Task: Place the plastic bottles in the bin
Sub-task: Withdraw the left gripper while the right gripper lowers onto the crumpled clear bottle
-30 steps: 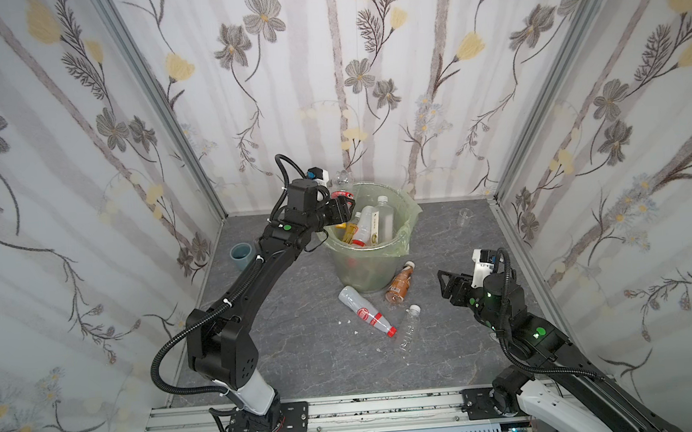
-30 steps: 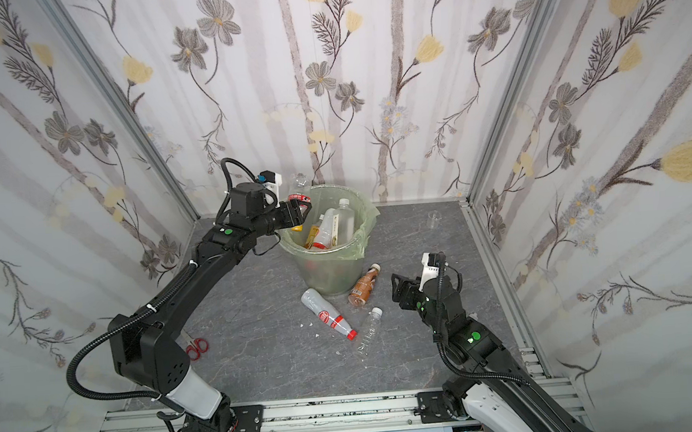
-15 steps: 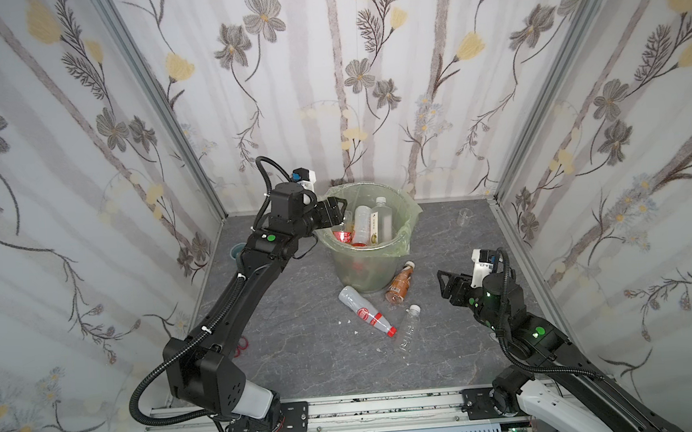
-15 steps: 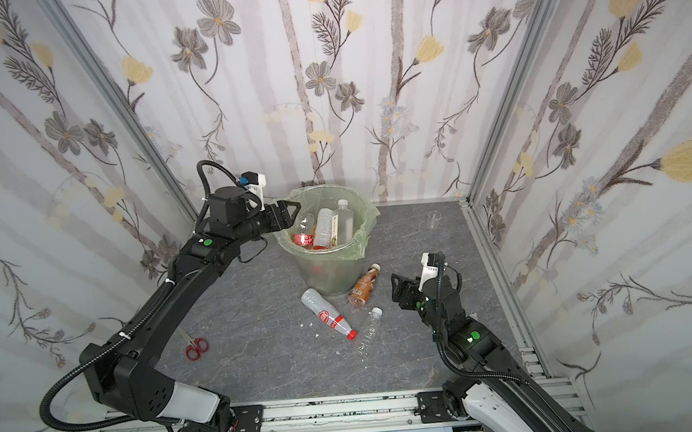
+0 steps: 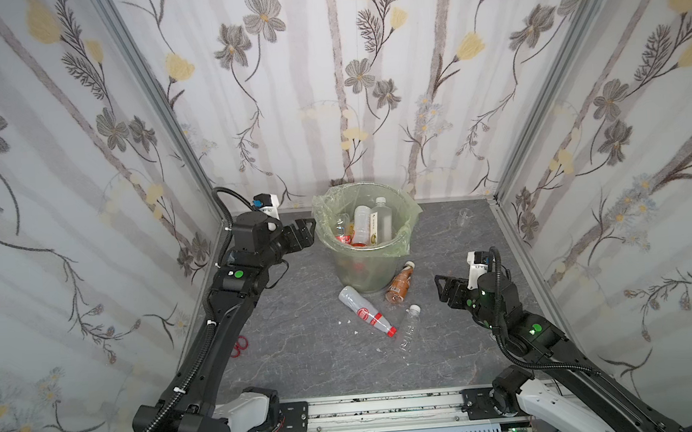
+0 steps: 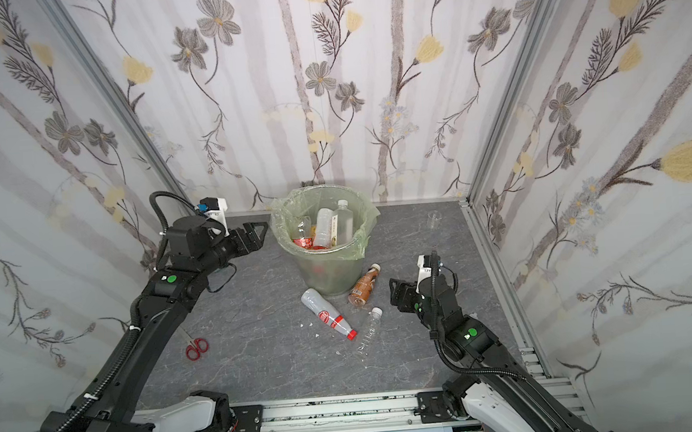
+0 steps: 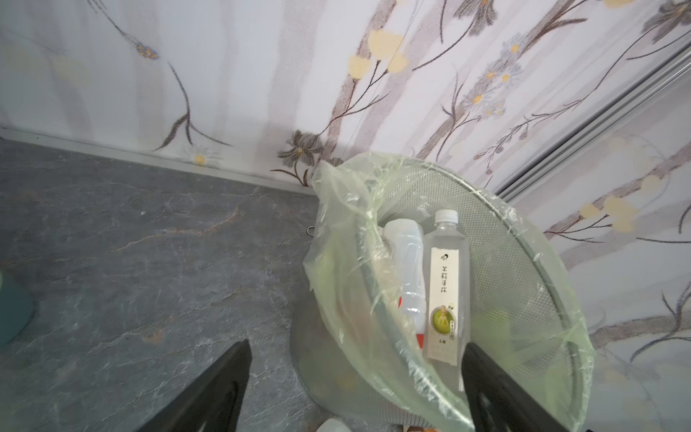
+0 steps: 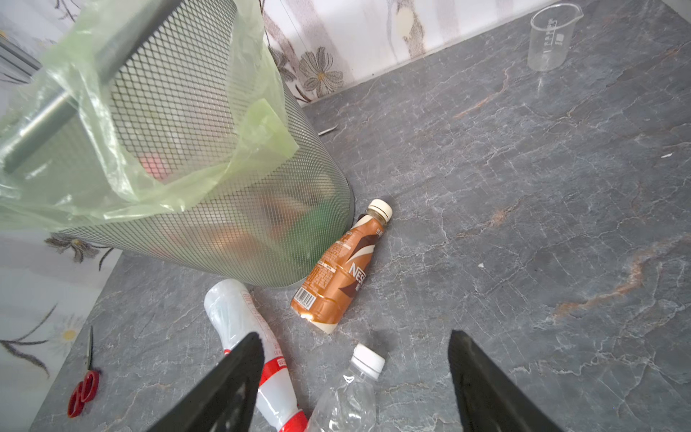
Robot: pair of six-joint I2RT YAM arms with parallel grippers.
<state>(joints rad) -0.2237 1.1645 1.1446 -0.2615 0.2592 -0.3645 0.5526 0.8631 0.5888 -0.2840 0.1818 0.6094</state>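
Plastic bottles [image 5: 362, 224] sit partly in the bin [image 5: 365, 276], and three lie on the grey marbled floor [image 5: 304, 353]. The red-capped bottle [image 5: 363, 312] lies diagonally, base toward the bin and cap toward the rail. The brown coffee bottle [image 5: 400, 285] lies just beside the bin's base, its cream cap pointing at the back wall. The crumpled clear bottle [image 5: 409, 326] points its white cap the same way. Inside, we see a white-labelled bottle [image 7: 445, 284] cap-up with a frosted bottle [image 7: 405, 269] against it. The bin is fine mesh under a thin, crinkled green bag [image 7: 336, 262]. Our left gripper [image 5: 304, 230], beside the rim, is spread and empty. Our right gripper [image 8: 355, 377] is spread and empty too.
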